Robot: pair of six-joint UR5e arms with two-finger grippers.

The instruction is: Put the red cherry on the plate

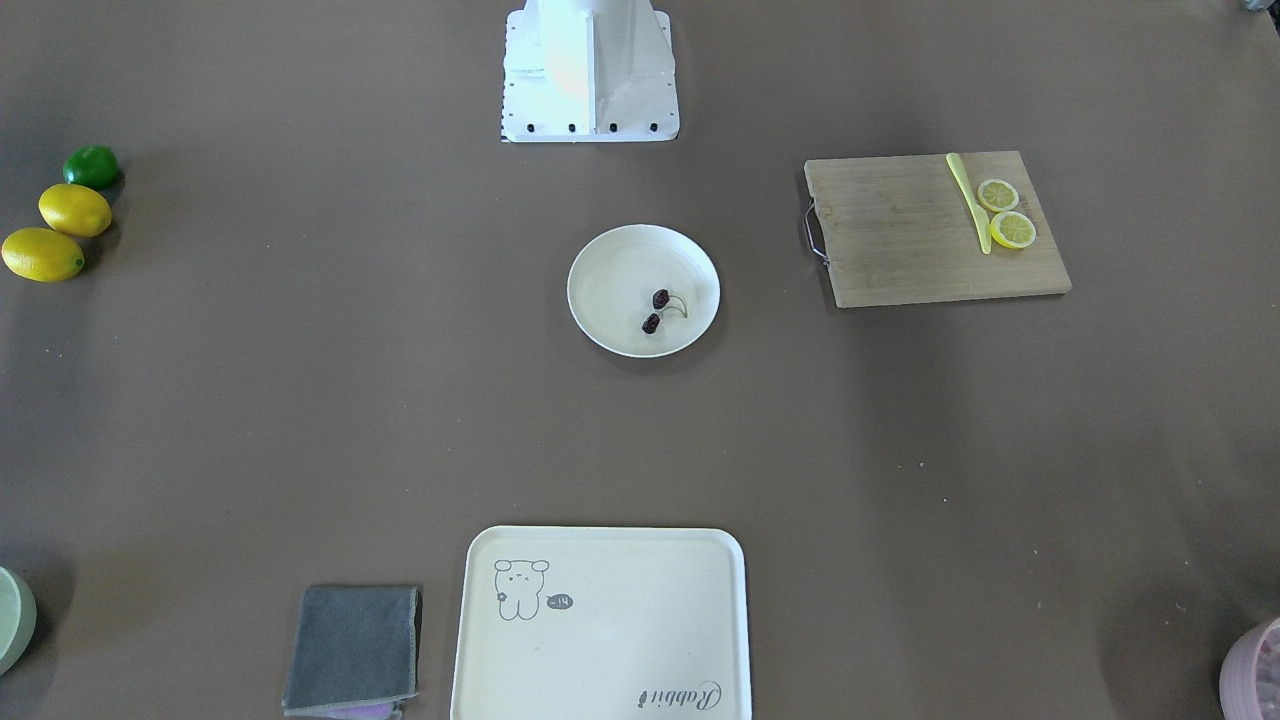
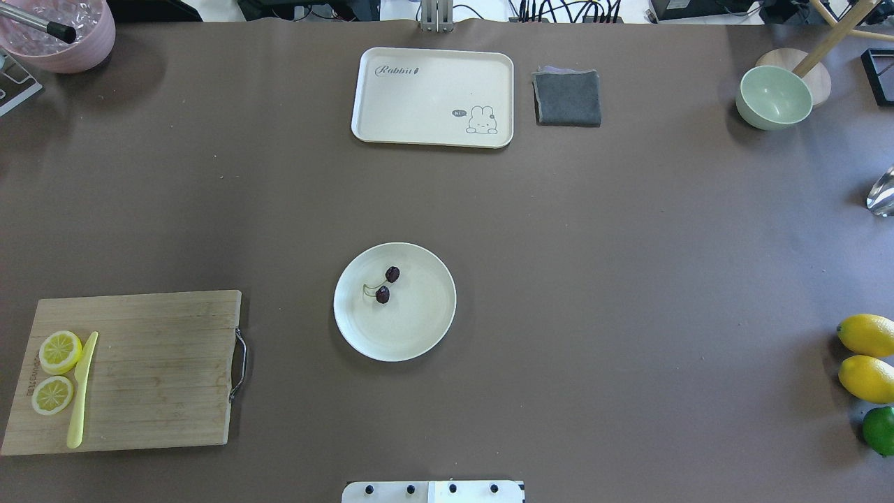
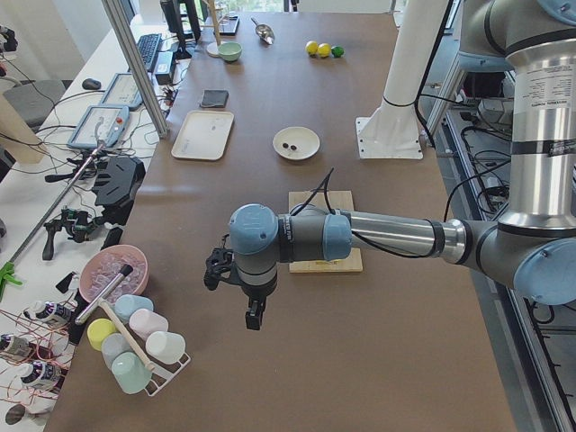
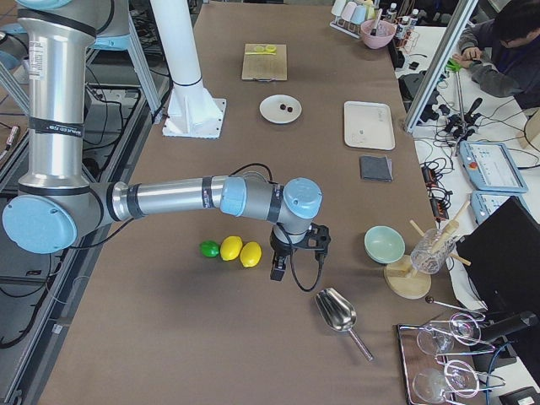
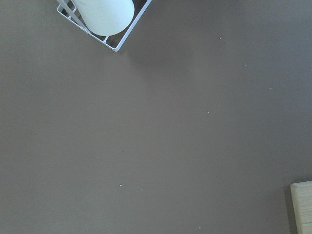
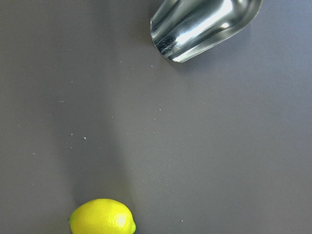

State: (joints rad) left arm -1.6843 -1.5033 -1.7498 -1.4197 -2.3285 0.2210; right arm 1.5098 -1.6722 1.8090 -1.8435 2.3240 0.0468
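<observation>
Round cream plate (image 2: pixel 412 328) at the centre of the overhead view, on the brown worktop (image 2: pixel 628 244). Inside it, the red cherry (image 2: pixel 387 284): two dark fruits joined by thin stems, lying in the plate's upper-left part, well within the rim.

Upper centre, a cream rectangular tray (image 2: pixel 419 98) printed with a small cartoon animal and the word "Rabbit". Just beside its right edge, a folded grey cloth (image 2: pixel 567 98). Upper right, a pale green bowl (image 2: pixel 774 97). Upper-left corner, a pink bowl (image 2: pixel 70 42) holding clear pieces and a dark-tipped rod.

Lower left, a wooden cutting board (image 2: pixel 154 370) carrying two lemon slices (image 2: pixel 60 351) and a yellow knife (image 2: pixel 82 388) just beside them. Along the right edge, two lemons (image 2: pixel 866 335) and a lime (image 2: pixel 880 429) in a line.

Seen only from the left-end camera, the left gripper (image 3: pixel 254 315), fingers pointing down over bare worktop, between the cutting board and a wire rack of pastel cups (image 3: pixel 135 346), well apart from the plate. Cannot tell whether wide or narrow.

Seen only from the right-end camera, the right gripper (image 4: pixel 278 268), pointing down just beside the lemons and near a metal scoop (image 4: pixel 337 312), likewise well apart from the plate. Cannot tell its opening either
</observation>
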